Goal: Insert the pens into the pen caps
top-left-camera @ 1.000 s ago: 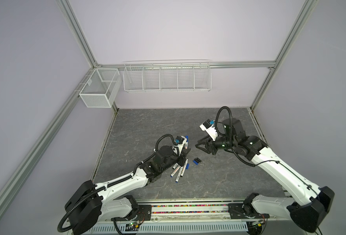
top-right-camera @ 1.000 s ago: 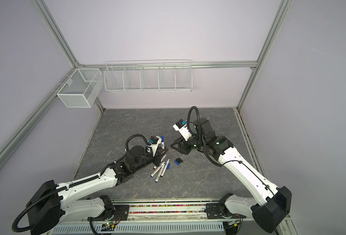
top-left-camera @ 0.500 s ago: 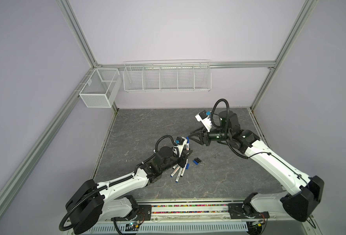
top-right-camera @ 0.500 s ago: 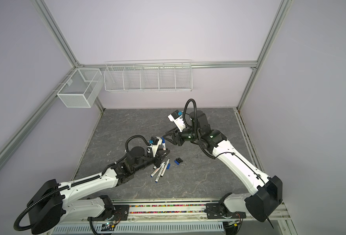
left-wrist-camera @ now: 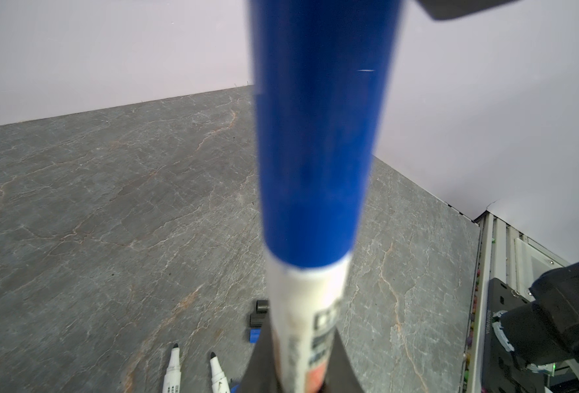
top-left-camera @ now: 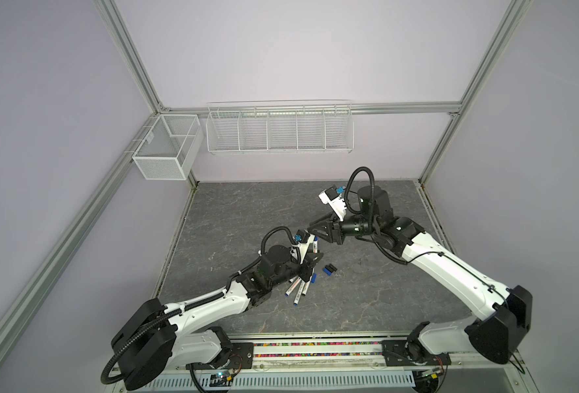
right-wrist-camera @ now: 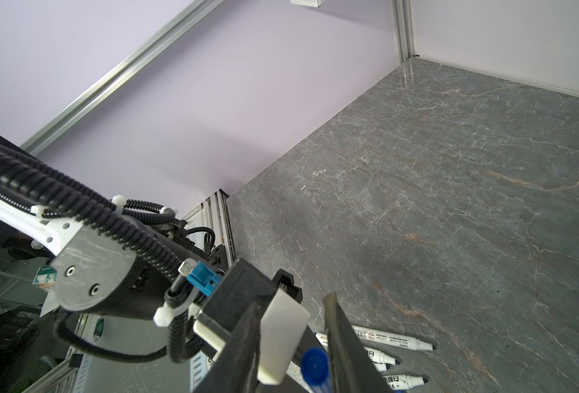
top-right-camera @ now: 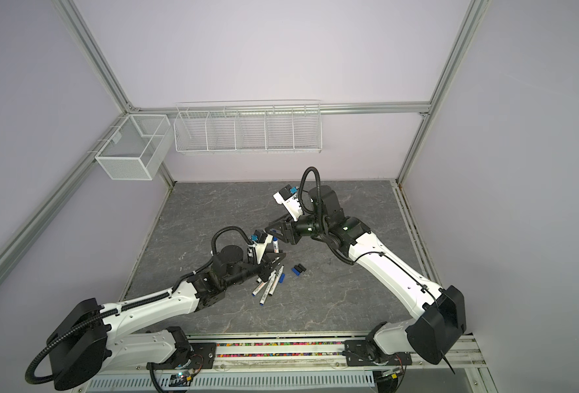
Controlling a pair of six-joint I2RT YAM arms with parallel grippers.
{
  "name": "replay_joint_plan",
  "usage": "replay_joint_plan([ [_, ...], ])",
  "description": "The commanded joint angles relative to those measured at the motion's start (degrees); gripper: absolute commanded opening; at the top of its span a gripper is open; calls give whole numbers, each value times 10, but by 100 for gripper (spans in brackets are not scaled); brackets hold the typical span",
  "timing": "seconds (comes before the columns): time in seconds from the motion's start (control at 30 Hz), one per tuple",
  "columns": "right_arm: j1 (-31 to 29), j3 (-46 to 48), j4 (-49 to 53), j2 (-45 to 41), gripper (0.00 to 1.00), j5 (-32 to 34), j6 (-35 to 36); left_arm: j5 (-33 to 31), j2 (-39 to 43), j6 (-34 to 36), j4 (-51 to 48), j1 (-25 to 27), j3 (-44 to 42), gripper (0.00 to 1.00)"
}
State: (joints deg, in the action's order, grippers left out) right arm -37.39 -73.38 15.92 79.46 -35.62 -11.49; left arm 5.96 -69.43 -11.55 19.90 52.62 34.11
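One pen, the capped pen [left-wrist-camera: 310, 306], stands nearly upright above the surface [top-left-camera: 247, 217]. The left gripper [left-wrist-camera: 298, 371] is clamped tight on the lower part of its white barrel. A blue cap [left-wrist-camera: 315, 136] sits over its upper end.

The right gripper [right-wrist-camera: 294, 306] reaches across from the other side. Its jaws stand partly apart and straddle the round tip of that blue cap. One finger lies right beside the cap, but I cannot tell whether the jaws are pressing on it yet.

Several uncapped pens [right-wrist-camera: 393, 340] lie side by side on the surface, just below the left gripper in both top views. Close by are two black caps [left-wrist-camera: 257, 320] and a loose blue cap [left-wrist-camera: 254, 335].

These pens look light, stiff and smooth, so a round barrel would likely twist or slide under a slack grip. The barrel is best held across its middle, with the writing end left free. A cap is short and stubby, so it should be pinched across its sides near the closed end. The push should then run straight along the pen's axis. Seating the cap probably needs a firm press, and any tilt between pen and cap would likely jam it or pop it free.
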Motion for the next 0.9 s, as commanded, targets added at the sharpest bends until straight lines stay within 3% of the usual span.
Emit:
replay_joint_plan([
  [0.0, -6, 22, -4, 0, 34, 4, -12, 5, 3, -4, 31, 1, -7, 0],
  [0.57, 12, 76, 13, -23, 27, 30, -25, 9, 18, -4, 36, 1, -2, 0],
  [0.87, 12, 123, 56, -28, 17, 27, -19, -9, 48, -7, 65, 1, 14, 0],
])
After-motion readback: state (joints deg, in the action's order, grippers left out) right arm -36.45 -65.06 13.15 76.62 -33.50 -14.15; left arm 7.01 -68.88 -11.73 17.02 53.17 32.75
